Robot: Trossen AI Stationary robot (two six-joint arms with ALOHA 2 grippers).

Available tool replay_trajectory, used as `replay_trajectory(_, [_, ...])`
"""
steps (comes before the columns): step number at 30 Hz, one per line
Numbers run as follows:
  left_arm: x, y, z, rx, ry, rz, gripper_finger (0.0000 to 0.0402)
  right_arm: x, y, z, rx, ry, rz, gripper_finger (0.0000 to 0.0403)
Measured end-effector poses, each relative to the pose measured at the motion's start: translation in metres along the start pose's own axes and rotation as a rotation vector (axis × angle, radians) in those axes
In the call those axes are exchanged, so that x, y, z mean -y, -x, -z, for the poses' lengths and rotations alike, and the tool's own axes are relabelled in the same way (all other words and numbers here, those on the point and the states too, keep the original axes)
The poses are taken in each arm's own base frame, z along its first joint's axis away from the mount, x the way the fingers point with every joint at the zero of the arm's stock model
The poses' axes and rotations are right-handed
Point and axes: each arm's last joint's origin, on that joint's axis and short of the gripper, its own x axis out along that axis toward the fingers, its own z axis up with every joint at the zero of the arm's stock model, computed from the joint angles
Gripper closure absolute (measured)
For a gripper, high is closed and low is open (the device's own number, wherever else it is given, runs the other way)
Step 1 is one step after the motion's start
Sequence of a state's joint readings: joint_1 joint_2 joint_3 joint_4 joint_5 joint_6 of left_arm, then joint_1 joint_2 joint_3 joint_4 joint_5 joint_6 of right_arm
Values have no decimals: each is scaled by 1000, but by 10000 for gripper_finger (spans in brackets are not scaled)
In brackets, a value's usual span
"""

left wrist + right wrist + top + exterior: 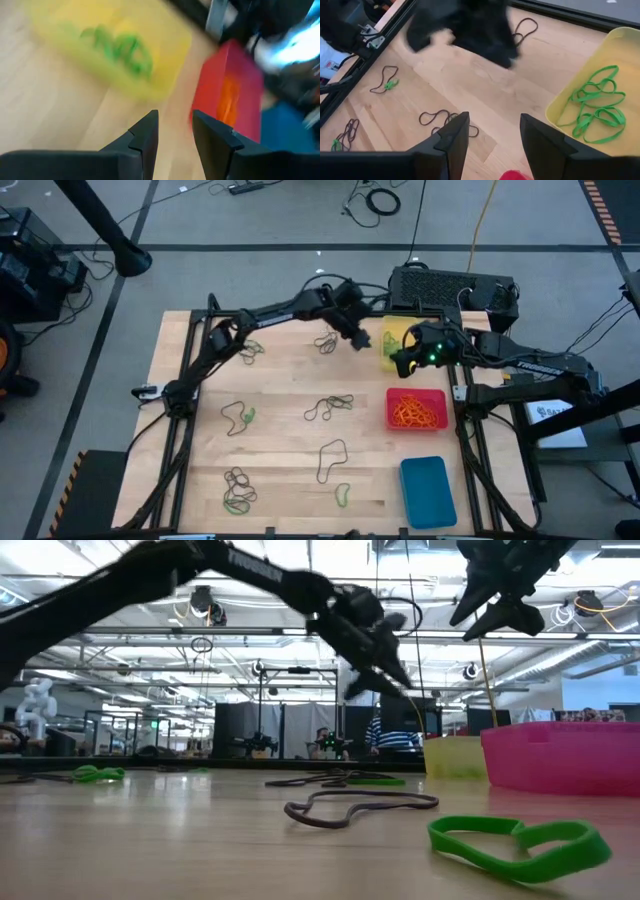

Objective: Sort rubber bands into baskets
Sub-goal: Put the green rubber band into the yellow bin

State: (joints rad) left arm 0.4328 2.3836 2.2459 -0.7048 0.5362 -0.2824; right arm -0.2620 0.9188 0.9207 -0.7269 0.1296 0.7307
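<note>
Wooden table (280,430) | left gripper (362,340) raised beside yellow basket (392,345), fingers apart

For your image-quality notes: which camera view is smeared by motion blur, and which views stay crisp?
Left wrist view: heavy smear over the yellow basket and red basket. Right wrist view: table sharp, only the passing left arm blurs. Low view: the green band up front is crisp.

wooden table (280,385) | black box (450,288) behind table | cables (380,200) on floor
</note>
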Motion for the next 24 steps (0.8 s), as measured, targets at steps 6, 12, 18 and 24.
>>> replay_trajectory(6, [41, 16, 35, -286, -231, -276, 277, -5, -1, 4, -15, 56, -23, 234])
replay_trajectory(12, [70, 14, 70, -549, -290, -447, 277, -15, -9, 8, -40, 154, -45, 234])
replay_trajectory(18, [98, 34, 89, -647, -267, -590, 277, -27, -21, 13, -61, 188, -78, 234])
replay_trajectory(24, [125, 85, 109, -574, -301, -749, 277, -46, -33, 20, -63, 179, -149, 234])
